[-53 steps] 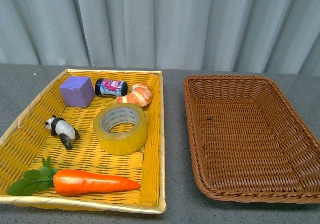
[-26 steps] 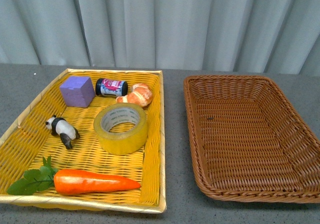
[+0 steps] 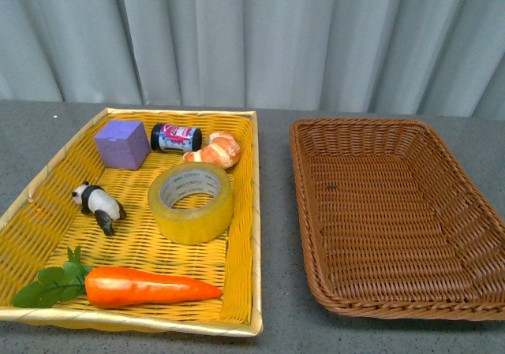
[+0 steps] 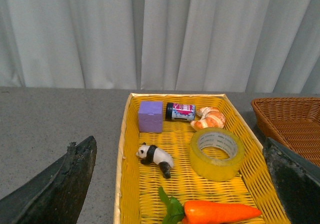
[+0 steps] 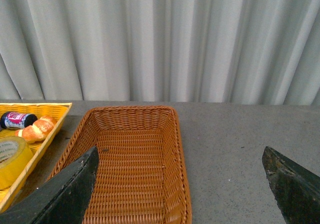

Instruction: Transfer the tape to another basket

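Observation:
The tape (image 3: 191, 203), a wide yellowish roll with a white printed core, lies flat in the yellow woven tray (image 3: 254, 212) on the left. To its right stands the brown wicker basket (image 3: 304, 173) with nothing in it. Neither arm shows in the front view. In the left wrist view my left gripper (image 4: 178, 141) is open, held back above the near end of the tray, with the tape (image 4: 216, 153) ahead of it and nothing between its fingers. My right gripper (image 5: 180, 151) is open too, over the basket (image 5: 130, 119) and the table beside it.
The tray also holds a purple cube (image 3: 121, 143), a small dark bottle (image 3: 175, 138), a croissant (image 3: 215, 150), a toy panda (image 3: 99, 204) and a carrot (image 3: 150, 287). A strip of grey table (image 3: 276, 236) separates tray and basket. A curtain hangs behind.

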